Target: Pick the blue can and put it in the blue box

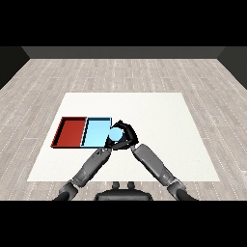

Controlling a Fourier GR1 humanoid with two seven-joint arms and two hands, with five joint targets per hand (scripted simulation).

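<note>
The blue can [116, 134] shows as a pale blue round top at the right rim of the light blue tray [95, 131]. My right hand [127, 133] is curled round the can from the right and behind. I cannot tell whether the can rests on the table or hangs above the rim. My left hand [107, 148] lies at the tray's front right corner, just below the can, and is mostly hidden where the two wrists meet.
A red tray [71, 131] lies directly left of the blue tray, the two touching side by side. Both sit at the left middle of the white table [159, 125]. My two forearms converge just in front of the trays.
</note>
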